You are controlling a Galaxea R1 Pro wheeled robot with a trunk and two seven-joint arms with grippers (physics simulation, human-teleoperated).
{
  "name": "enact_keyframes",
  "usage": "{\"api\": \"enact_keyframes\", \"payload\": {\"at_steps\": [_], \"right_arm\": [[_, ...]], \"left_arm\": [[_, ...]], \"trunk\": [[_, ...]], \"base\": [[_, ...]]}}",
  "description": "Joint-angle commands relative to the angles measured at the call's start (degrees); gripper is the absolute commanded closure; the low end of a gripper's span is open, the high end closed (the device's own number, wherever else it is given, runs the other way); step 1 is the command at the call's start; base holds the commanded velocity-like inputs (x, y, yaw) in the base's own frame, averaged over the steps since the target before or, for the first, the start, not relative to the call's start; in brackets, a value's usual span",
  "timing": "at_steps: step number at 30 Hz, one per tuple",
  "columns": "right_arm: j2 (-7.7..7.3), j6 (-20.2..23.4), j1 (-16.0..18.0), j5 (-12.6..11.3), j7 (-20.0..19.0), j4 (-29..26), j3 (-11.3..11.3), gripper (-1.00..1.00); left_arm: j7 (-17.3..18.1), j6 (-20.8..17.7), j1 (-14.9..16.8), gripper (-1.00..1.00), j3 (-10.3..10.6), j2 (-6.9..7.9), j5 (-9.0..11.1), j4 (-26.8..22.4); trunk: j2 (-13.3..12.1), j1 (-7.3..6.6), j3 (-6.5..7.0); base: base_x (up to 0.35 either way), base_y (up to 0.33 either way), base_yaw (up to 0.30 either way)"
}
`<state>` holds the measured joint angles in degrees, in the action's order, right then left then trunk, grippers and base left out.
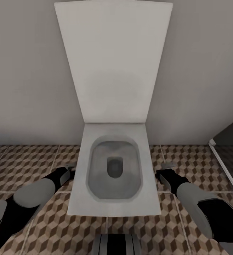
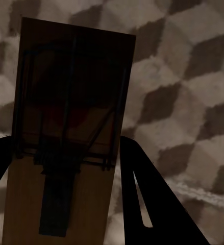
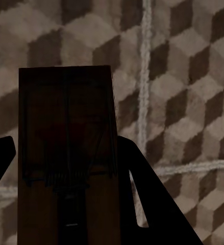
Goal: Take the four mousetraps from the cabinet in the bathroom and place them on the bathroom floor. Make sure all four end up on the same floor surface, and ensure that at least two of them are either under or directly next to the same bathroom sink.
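Gripping two mousetraps, one (image 2: 66, 132) per hand, both over bathroom floor (image 3: 193, 76).

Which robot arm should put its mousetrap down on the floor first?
Either; they look even. The left gripper and right gripper each hold a mousetrap over the bathroom floor, flanking the toilet.

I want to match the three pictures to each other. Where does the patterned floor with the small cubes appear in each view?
Head view: the bathroom floor runs along the lower part, on both sides of the toilet.
Left wrist view: it lies behind the held mousetrap.
Right wrist view: it lies behind the other mousetrap.
Shared landmark: the pale grout lines.
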<state>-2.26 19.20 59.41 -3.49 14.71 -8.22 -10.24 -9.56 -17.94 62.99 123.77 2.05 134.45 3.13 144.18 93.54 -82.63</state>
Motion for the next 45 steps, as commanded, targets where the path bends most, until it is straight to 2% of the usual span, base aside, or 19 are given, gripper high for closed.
{"api": "enact_keyframes", "payload": {"at_steps": [1, 45], "right_arm": [[-0.02, 0.40, 0.00, -0.36, 0.18, -0.13, -0.48, 1.00], [-0.12, 0.31, 0.00, -0.37, -0.04, -0.21, -0.40, 1.00]], "left_arm": [[-0.11, -0.27, 0.03, 1.00, 0.51, -0.01, 0.55, 0.00], [-0.11, -0.17, 0.03, 1.00, 0.50, -0.38, 0.55, -0.05]], "trunk": [[0.03, 0.01, -0.26], [0.62, 1.15, -10.01]], "base": [[0.000, 0.000, 0.000], [0.000, 0.000, 0.000]]}}
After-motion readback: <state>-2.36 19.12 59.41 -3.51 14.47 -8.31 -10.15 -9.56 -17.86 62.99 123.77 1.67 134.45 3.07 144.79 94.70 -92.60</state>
